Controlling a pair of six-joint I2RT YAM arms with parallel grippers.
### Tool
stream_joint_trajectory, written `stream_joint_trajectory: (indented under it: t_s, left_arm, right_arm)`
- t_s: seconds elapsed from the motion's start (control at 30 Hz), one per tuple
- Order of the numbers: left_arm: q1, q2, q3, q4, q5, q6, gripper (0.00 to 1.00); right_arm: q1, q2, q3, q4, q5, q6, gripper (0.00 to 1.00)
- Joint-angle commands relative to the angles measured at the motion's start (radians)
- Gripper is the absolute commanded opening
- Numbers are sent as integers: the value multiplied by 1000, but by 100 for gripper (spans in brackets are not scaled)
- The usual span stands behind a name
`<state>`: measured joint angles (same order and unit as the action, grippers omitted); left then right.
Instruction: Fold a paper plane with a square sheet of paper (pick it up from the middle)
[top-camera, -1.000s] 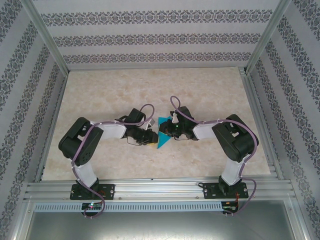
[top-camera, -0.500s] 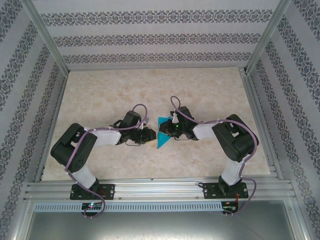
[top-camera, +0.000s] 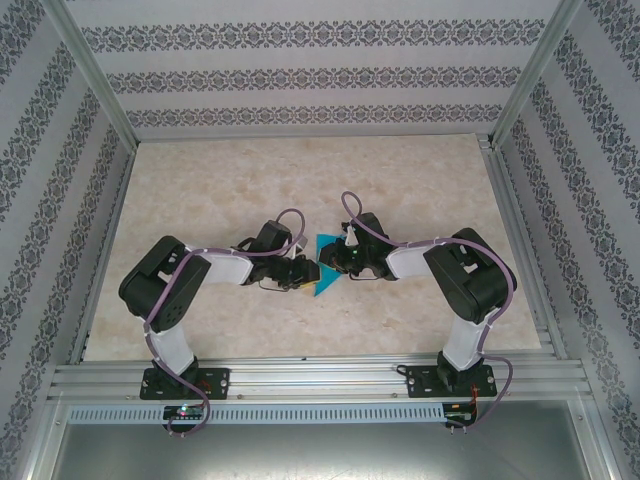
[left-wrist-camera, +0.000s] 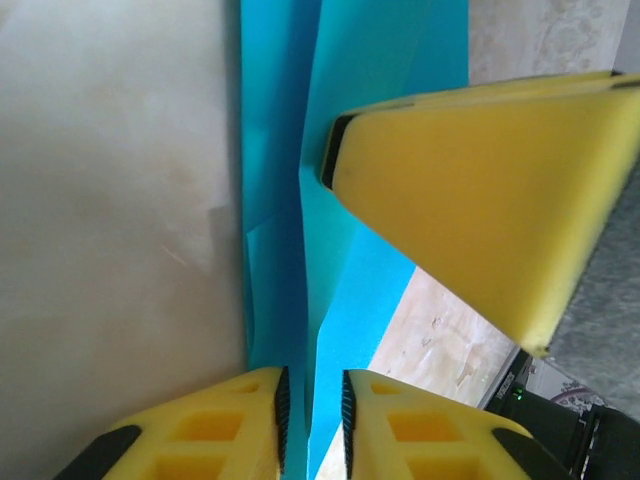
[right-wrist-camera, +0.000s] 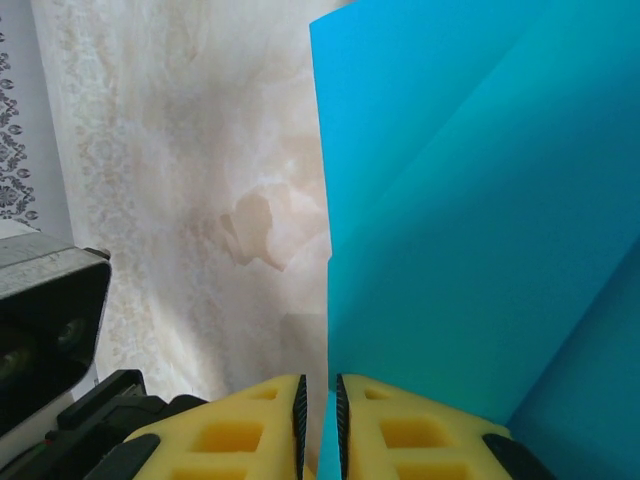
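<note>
Square sheet of paper (left-wrist-camera: 340, 300): teal, partly folded, at mid-worktop (top-camera: 250, 180) between both arms. Left end effector (left-wrist-camera: 312, 420): fingers part open over its creased edge. Right end effector (right-wrist-camera: 320, 410): fingers slightly open at the opposite edge.

The left arm (top-camera: 215, 265) and the right arm (top-camera: 440, 262) are bending in toward each other over the pale table (top-camera: 420, 170). The left gripper (top-camera: 305, 272) and the right gripper (top-camera: 337, 262) are pointing at each other, nearly tip to tip. The teal paper (top-camera: 319, 286) is sitting right between them. A pointy end is sticking out past the grippers toward the arm bases. A wider bit is showing on their far side. The fingers are looking too small here to tell how they are standing. A purple cable (top-camera: 290, 215) is looping up behind the left gripper, and another cable (top-camera: 350, 205) is looping behind the right gripper.
</note>
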<state>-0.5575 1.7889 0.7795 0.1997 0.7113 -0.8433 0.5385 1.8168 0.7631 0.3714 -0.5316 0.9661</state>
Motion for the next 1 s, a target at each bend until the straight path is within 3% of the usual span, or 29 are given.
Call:
stream_joint_trajectory:
  t_s: [0.0, 0.4, 0.67, 0.97]
  left_arm:
    - [-14, 18, 27, 34, 28, -5, 23]
    - [-15, 23, 21, 69, 4, -20, 21]
    - [-15, 24, 11, 89, 14, -24, 14]
    - [-16, 50, -11, 132, 96, 12, 6]
  right_arm:
    - [-13, 13, -12, 3, -4, -12, 18]
    - [-13, 18, -13, 1, -11, -16, 18]
    - [-12, 18, -21, 1, -9, -15, 18]
    - [-12, 24, -18, -8, -16, -23, 18]
